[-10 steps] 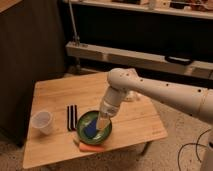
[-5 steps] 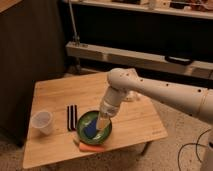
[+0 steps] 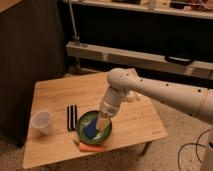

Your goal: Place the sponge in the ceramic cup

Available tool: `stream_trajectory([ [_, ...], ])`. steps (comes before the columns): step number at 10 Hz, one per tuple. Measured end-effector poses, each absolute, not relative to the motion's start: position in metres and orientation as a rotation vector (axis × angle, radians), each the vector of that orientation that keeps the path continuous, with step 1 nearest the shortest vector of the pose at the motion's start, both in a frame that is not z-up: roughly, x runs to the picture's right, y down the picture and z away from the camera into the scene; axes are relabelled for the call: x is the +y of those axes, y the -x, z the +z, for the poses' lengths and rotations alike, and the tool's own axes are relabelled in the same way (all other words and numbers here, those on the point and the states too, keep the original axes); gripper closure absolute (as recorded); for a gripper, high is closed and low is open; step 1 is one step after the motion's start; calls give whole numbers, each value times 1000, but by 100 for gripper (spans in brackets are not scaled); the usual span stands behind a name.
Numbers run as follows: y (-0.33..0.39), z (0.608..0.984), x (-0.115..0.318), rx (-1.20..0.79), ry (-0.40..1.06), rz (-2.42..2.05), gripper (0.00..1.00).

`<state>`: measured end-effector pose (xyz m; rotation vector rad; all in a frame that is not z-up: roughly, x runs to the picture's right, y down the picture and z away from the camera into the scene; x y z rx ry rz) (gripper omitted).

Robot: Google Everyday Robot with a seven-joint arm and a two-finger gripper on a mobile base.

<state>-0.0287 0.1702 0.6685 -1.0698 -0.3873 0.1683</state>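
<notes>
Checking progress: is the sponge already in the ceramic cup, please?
No: sponge is in green bowl at the gripper; ceramic cup stands apart.

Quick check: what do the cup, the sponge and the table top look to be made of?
The cup is pale with a smooth, slightly see-through look: glazed ceramic or plastic, I cannot tell which. The sponge is flat, matte blue, probably soft foam; it lies in the green bowl, where the gripper sits right at it. The table shows light grain and plank seams: wood, perhaps bamboo.

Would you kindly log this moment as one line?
gripper: in bowl, at sponge | sponge: in bowl | cup: on table, apart from bowl
</notes>
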Motion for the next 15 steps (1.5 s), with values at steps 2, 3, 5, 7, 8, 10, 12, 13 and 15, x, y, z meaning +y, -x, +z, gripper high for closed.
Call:
stream_trajectory([
  [2, 29, 668, 170, -387, 1070, 168, 86],
  [3, 29, 667, 170, -383, 1061, 161, 86],
  [5, 38, 660, 161, -332, 954, 92, 86],
  [7, 44, 652, 148, -324, 733, -25, 86],
  [8, 49, 654, 144, -339, 695, -66, 86],
  [10, 42, 673, 133, -411, 669, -94, 86],
  [12, 40, 693, 128, -465, 697, -85, 86],
  [13, 42, 700, 128, -471, 710, -92, 86],
  [15, 47, 709, 130, -469, 716, -131, 92],
])
